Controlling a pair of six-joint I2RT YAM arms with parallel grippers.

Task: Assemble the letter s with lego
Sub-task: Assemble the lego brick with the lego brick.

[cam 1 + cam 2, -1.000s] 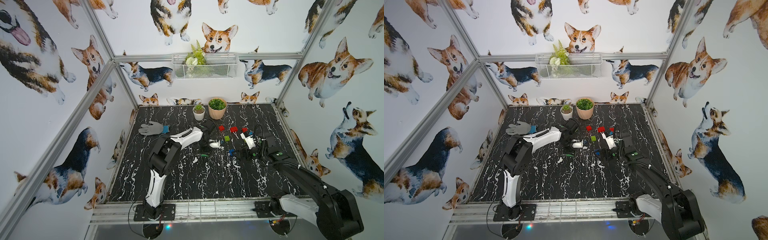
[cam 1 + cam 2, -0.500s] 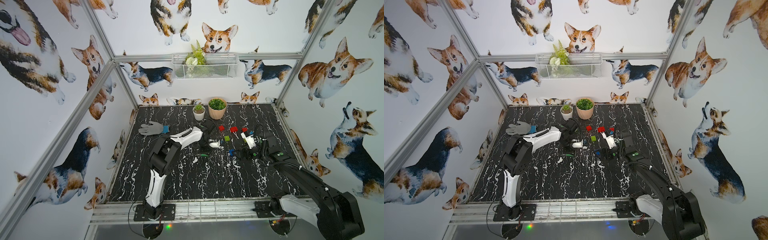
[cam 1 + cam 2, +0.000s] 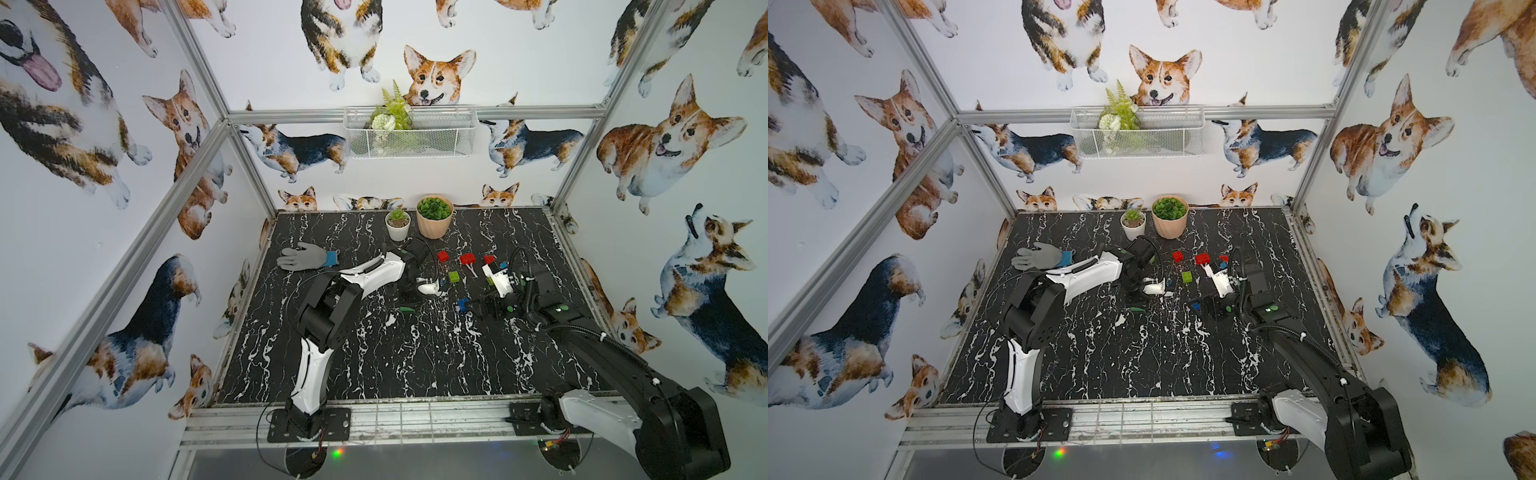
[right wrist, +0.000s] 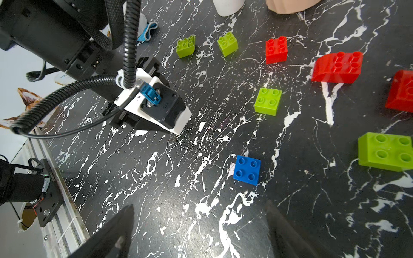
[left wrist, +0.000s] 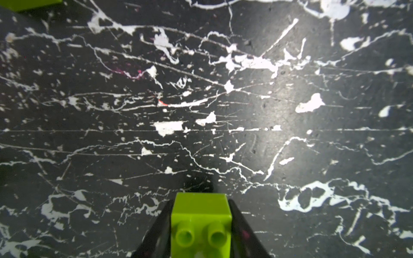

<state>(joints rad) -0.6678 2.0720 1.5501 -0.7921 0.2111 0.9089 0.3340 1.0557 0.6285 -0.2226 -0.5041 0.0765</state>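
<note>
Glossy studded lime brick (image 5: 201, 214) sits between the tapered fingers (image 5: 161, 227) of the left claw (image 5: 201, 201), near the middle of the white-veined black counter (image 5: 245, 111). Whether it is pinched or loosened, I cannot tell. The right claw (image 4: 201, 212) gapes beside the square blue brick (image 4: 247, 169), at the lime brick's 3 o'clock. The right arm has shifted slightly since a second ago; the left is almost still.

Black marble worktop (image 3: 415, 353) has a grey glove (image 3: 303, 257), two plant pots (image 3: 434, 228) at the back, plus loose red bricks (image 4: 276, 49), lime bricks (image 4: 268, 101) and one blue brick (image 4: 247, 169).

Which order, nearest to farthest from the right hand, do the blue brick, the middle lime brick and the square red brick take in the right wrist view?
1. Blue brick, just ahead of the right hand.
2. Middle lime brick, beyond the blue one.
3. Square red brick, farthest out.
</note>
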